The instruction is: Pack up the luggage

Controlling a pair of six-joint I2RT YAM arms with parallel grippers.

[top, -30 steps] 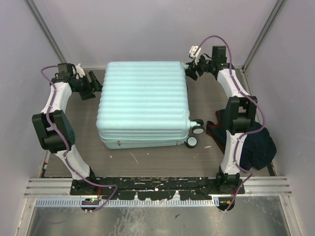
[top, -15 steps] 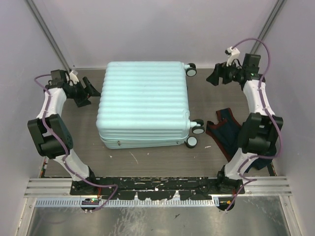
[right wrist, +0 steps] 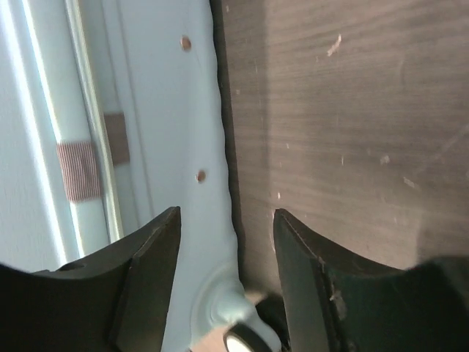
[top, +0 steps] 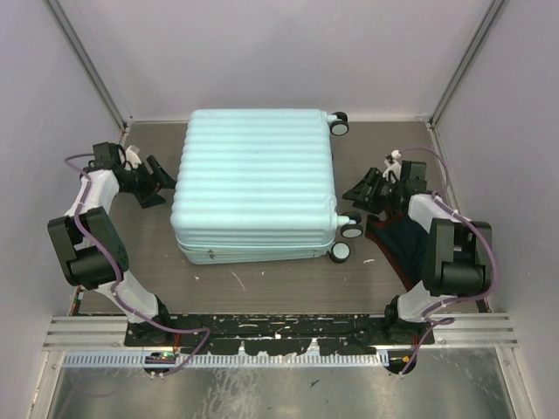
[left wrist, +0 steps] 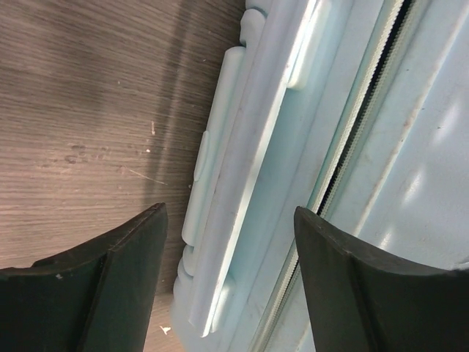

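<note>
The luggage (top: 253, 183), a pale mint-blue ribbed suitcase, lies flat and zipped in the middle of the table. My left gripper (top: 162, 180) is open at its left side. In the left wrist view, the gripper (left wrist: 231, 257) has the suitcase's side handle (left wrist: 223, 191) between its spread fingers (left wrist: 95, 286) and holds nothing. My right gripper (top: 355, 194) is open at the suitcase's right side, just above the wheels. In the right wrist view, the gripper (right wrist: 227, 249) straddles the shell's edge (right wrist: 187, 147), with a wheel (right wrist: 245, 339) below it.
A dark navy and maroon garment (top: 402, 240) lies on the table at the right, partly under my right arm. Suitcase wheels (top: 351, 229) stick out at the right side, and another wheel (top: 339, 127) at the back corner. Grey walls close in on three sides.
My right arm has swung from the back right corner down to the suitcase's right side. My left arm has drawn nearer along the left side. The suitcase has not moved.
</note>
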